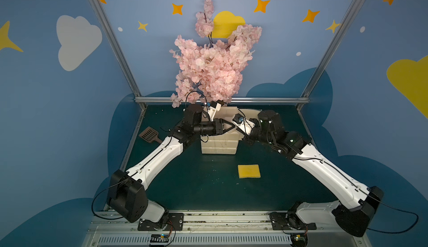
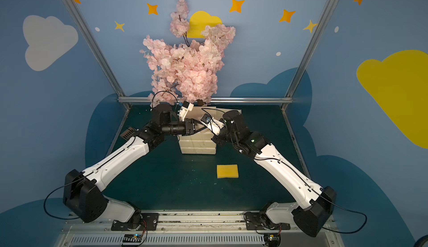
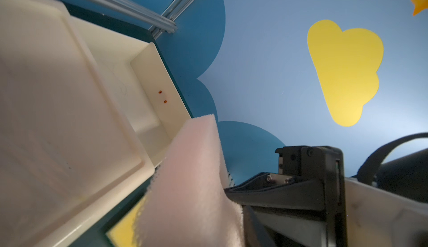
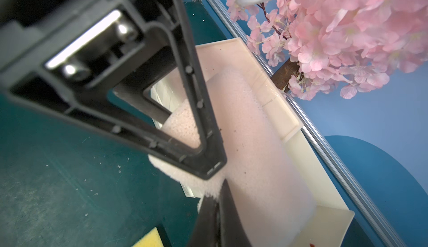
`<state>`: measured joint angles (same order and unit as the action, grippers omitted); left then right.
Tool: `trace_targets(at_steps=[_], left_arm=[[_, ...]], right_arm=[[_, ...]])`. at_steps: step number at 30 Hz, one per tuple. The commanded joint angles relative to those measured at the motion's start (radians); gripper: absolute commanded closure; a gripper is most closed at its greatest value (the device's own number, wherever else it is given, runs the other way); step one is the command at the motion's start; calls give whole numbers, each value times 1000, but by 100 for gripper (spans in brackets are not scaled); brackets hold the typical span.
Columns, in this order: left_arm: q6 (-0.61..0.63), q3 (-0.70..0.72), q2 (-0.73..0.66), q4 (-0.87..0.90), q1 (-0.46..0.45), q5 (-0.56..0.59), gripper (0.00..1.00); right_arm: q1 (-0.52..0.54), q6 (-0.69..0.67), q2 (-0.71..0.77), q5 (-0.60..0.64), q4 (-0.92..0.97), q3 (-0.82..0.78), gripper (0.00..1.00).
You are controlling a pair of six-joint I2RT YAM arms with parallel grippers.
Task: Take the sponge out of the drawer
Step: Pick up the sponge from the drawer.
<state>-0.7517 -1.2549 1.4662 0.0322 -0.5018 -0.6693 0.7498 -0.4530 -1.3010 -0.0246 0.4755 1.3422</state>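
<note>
My left hand (image 1: 230, 128) is clamped on the pink sponge (image 4: 254, 153), which is up in the air, out of the open drawer (image 3: 150, 76); my right hand (image 1: 246, 139), closed together, sits at its 3 o'clock.

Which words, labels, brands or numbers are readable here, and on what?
None can be read. The drawer unit, yellow sponge and pink sponge carry no print; the walls show only stars and clouds.
The circuit board at the front rail is too small to read.
</note>
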Motion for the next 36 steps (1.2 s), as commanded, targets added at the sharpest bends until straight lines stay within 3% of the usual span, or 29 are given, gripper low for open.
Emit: trace_targets(at_steps=[1, 3, 8, 11, 14, 19, 23, 28, 36], left_arm=[[32, -15, -4, 32, 0, 22, 85], [62, -29, -4, 71, 2, 30, 97], [134, -33, -28, 155, 15, 38, 98], [163, -25, -58, 190, 30, 31, 98], [189, 4, -97, 210, 40, 20, 97], [190, 114, -180, 190, 41, -72, 95], [178, 232, -256, 236, 37, -60, 92], [178, 386, -358, 312, 31, 29, 89], [74, 592, -351, 151, -4, 12, 91]], right_arm=[[13, 12, 22, 4, -23, 19, 88], [16, 25, 26, 23, -29, 15, 69], [12, 76, 74, 158, -177, -44, 53], [-5, 102, 119, 248, -288, -96, 35], [-49, 191, 156, 261, -329, -114, 21], [-129, 293, 158, 473, -412, -153, 18], [-229, 439, 161, 427, -375, -167, 15], [-297, 499, 155, 349, -351, -184, 13], [-321, 525, 118, 329, -286, -173, 13]])
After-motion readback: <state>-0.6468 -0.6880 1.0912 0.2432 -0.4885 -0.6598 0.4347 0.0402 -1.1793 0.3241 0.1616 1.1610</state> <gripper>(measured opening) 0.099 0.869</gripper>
